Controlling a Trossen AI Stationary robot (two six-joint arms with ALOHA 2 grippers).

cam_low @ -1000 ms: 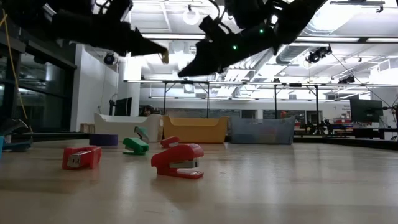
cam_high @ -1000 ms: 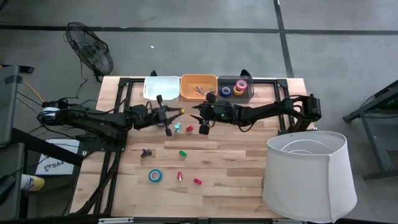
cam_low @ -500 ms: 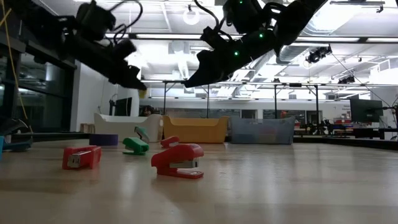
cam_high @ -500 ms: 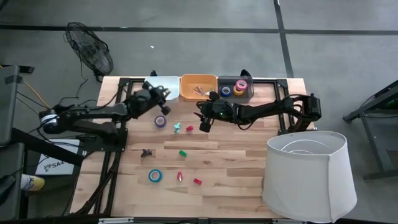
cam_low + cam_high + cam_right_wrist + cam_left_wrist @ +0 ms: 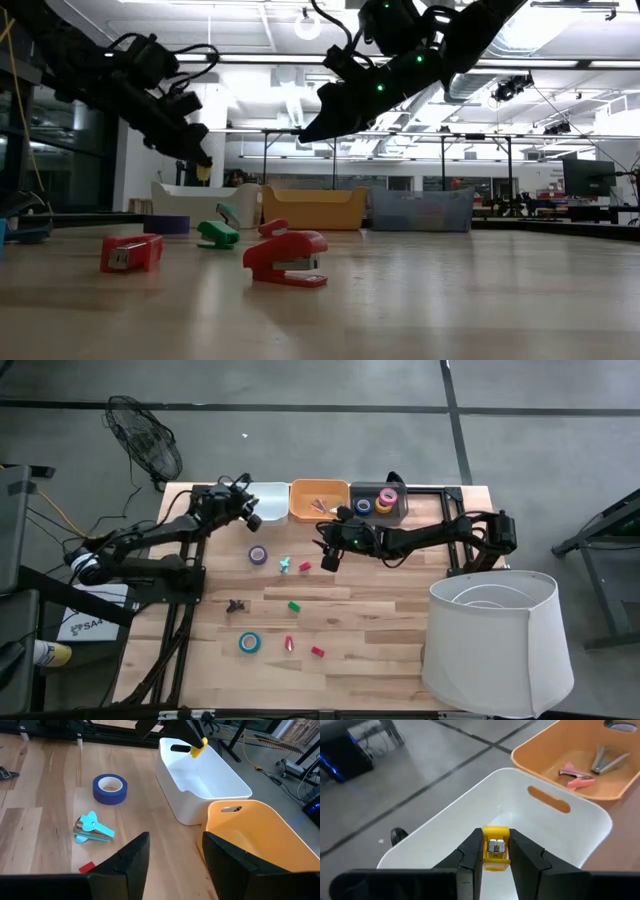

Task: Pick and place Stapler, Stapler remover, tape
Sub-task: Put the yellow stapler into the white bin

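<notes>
- Surface [image 5: 400, 650]: red staplers, green stapler, light blue tape roll [image 5: 249, 642] and purple tape roll [image 5: 258, 554] left to sort
- White bin [image 5: 560, 827]: placing step in hand, holds nothing visible so far
- Left gripper [image 5: 492, 851]: over the white bin, fingers pinching a small yellow stapler [image 5: 495, 848]
- Right gripper [image 5: 172, 852]: above mid-surface near the bins, fingers spread, nothing between them
- Next move, as judged: lower slightly inside the bin walls, then part the fingers to drop the stapler
</notes>
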